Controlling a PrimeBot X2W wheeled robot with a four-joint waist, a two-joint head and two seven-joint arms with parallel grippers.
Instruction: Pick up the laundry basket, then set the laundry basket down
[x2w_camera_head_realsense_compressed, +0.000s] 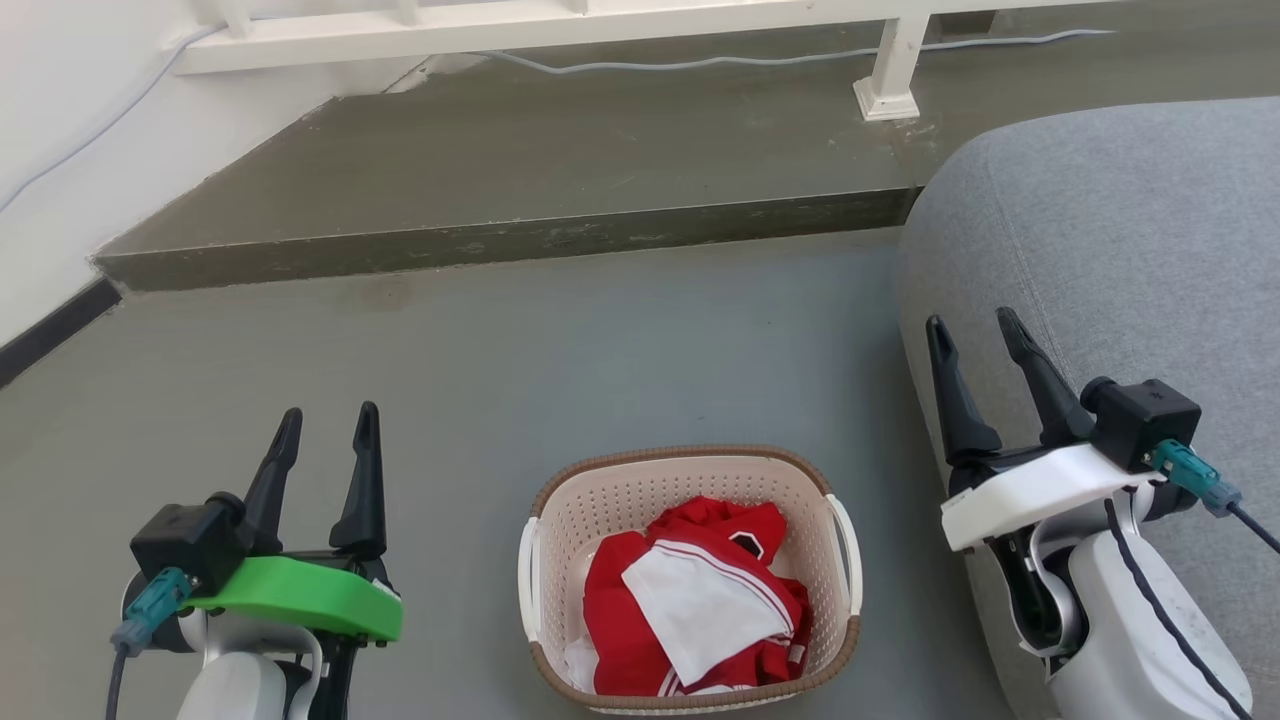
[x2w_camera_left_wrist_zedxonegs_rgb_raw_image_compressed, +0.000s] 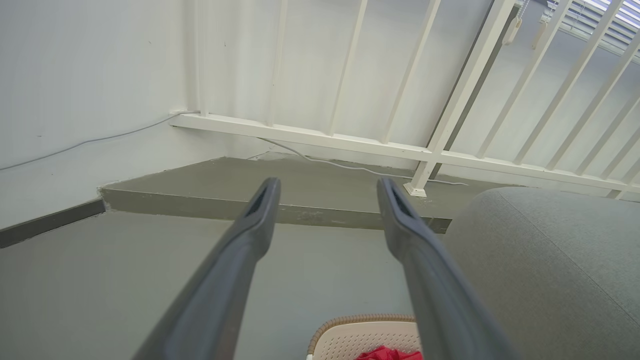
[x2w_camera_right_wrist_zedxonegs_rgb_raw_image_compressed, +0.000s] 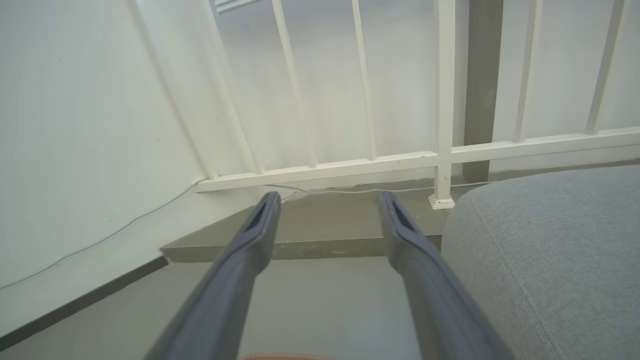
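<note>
Two-fingered left gripper and right gripper hang spread and empty, flanking the cream perforated plastic laundry basket on the grey floor; upright, its long axis apparently runs left-right.

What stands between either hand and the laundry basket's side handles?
Nothing visible does. Bare floor separates the open left hand from the laundry basket. The open right hand hangs by the grey sofa, which lies beside the basket, not across the path.
</note>
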